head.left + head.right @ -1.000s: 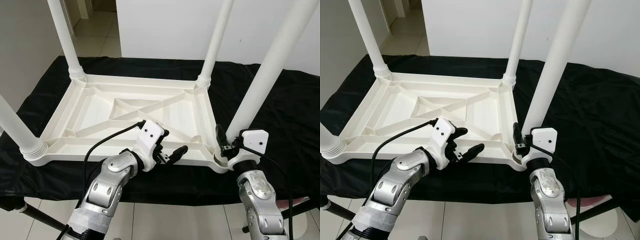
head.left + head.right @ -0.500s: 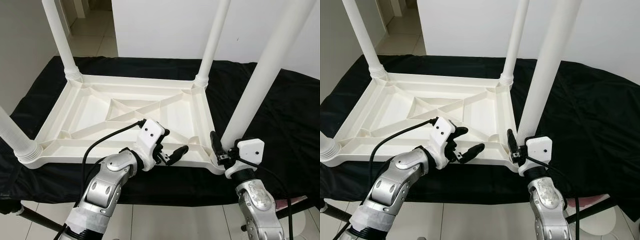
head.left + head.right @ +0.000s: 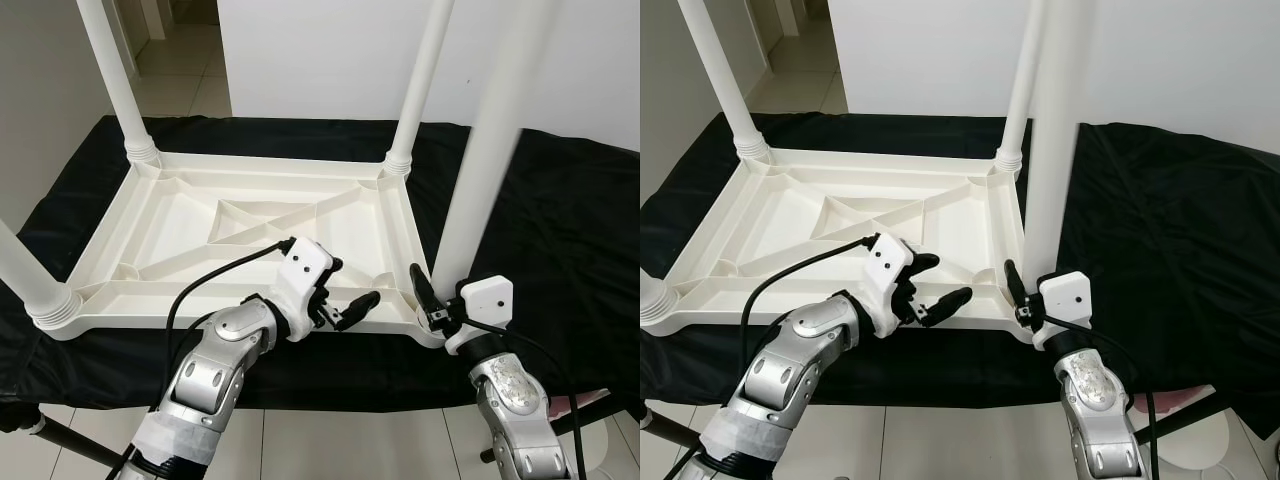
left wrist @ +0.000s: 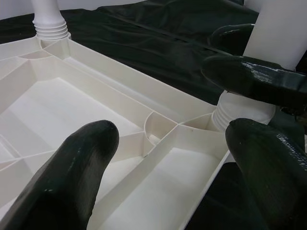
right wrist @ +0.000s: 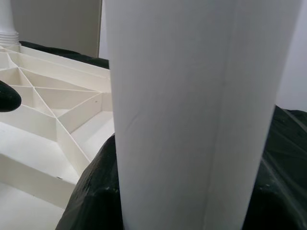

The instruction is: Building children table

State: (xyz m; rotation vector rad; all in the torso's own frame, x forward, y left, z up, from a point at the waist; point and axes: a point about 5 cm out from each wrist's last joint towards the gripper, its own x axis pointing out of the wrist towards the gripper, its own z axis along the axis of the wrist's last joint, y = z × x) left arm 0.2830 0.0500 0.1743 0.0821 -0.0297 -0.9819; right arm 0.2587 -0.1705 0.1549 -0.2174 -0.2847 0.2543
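Observation:
A white children's table top (image 3: 200, 230) lies upside down on a black cloth. Its far-left leg (image 3: 110, 80), far-right leg (image 3: 420, 80) and near-left leg (image 3: 30, 280) stand in their corner sockets. My right gripper (image 3: 432, 295) is open around the base of the near-right leg (image 3: 485, 160), which rises nearly upright from the near-right corner. In the right wrist view that leg (image 5: 177, 110) sits between the dark fingers (image 5: 93, 191). My left gripper (image 3: 348, 285) hovers open just above the near rail, left of that corner, with nothing between its fingers (image 4: 76, 177).
The black cloth (image 3: 560, 230) covers a low stand, with its front edge right before me and tiled floor (image 3: 330, 440) below. A white wall (image 3: 320, 50) rises behind. A black cable (image 3: 220, 275) runs over my left arm.
The near-right leg has swung from leaning right to nearly upright, with my right gripper still around its base and shifted slightly left. The left gripper has stayed in place. The camera shifted a little.

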